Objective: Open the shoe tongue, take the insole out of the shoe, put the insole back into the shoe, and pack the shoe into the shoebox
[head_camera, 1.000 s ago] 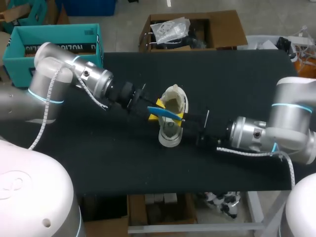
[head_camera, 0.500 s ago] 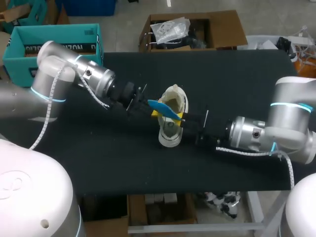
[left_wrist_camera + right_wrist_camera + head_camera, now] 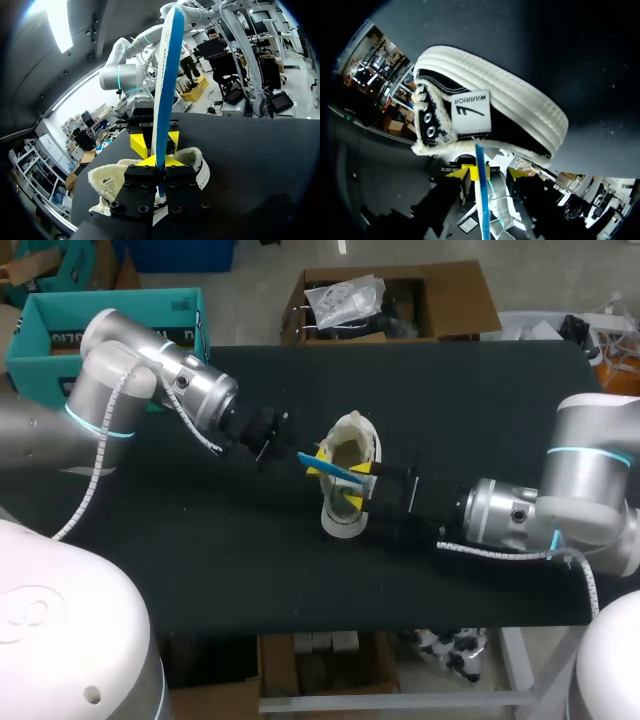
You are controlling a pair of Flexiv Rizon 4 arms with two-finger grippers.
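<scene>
Insole [image 3: 335, 469] is kept pinched in the left gripper [image 3: 318, 466] and is now lowered slightly toward the opening of the shoe [image 3: 345, 518] at table centre. Right gripper [image 3: 372, 472] is eased back rightward; it has opened partway. Reinsertion is judged to be starting.

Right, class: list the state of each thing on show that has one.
shoe: upright, insole out.
insole: held across the shoe's opening.
left pincer: shut on the insole.
right pincer: by the insole's other end; part open.
shoebox: open, no shoe inside.
</scene>
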